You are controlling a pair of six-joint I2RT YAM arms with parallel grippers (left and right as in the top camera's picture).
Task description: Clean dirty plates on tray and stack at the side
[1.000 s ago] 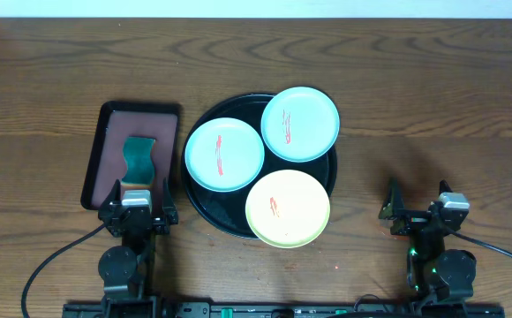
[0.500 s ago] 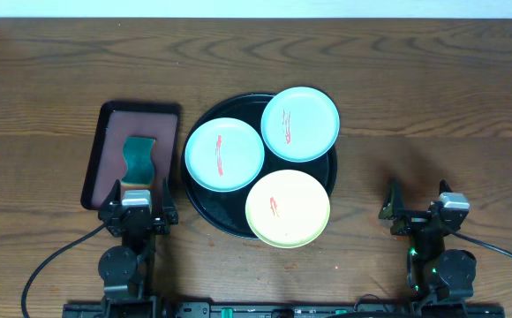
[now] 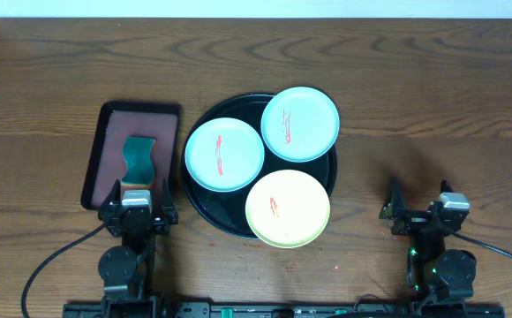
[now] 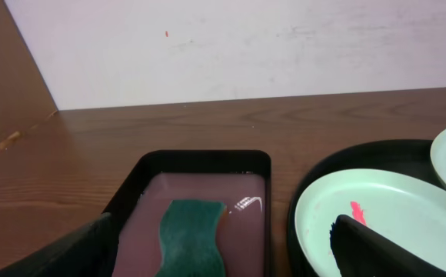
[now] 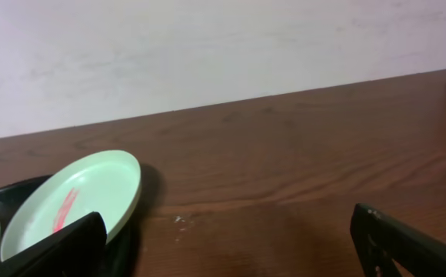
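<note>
Three plates lie on the round black tray [image 3: 205, 215] at the table's middle: an aqua plate [image 3: 224, 154] at left, an aqua plate [image 3: 300, 124] at upper right overhanging the rim, and a pale yellow plate [image 3: 287, 208] at front. Each has a red smear. My left gripper [image 3: 138, 212] is open and empty at the near left, just in front of the rectangular tray. My right gripper [image 3: 422, 212] is open and empty at the near right. The left wrist view shows the left aqua plate [image 4: 384, 223] and the tray [image 4: 346, 165]. The right wrist view shows the upper aqua plate [image 5: 77, 196].
A rectangular black-rimmed tray [image 3: 104, 155] with a reddish-brown inside stands left of the round tray and holds a green wavy sponge [image 3: 139, 157], also in the left wrist view [image 4: 192, 238]. A white wall runs behind the table.
</note>
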